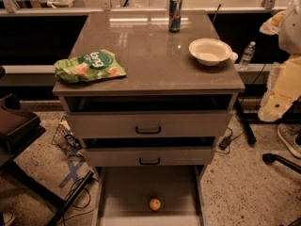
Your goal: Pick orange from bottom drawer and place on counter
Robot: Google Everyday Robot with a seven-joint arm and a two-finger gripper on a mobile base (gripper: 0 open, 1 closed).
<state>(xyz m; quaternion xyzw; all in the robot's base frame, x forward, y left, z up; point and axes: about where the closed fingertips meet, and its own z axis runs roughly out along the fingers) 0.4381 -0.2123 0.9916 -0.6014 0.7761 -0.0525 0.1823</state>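
Observation:
The orange [154, 204] lies near the front middle of the open bottom drawer [131, 187], a pale flat tray pulled out at floor level. The counter [150, 55] is the glossy grey-brown top of the cabinet above it. My pale open gripper is in view at the right edge, well away from the drawer.
On the counter are a green snack bag [89, 66] front left, a cream bowl [209, 51] at right and a can [175, 13] at the back. Two grey drawers with black handles [148, 130] stand slightly open. A dark chair [14, 126] and cables are on the left.

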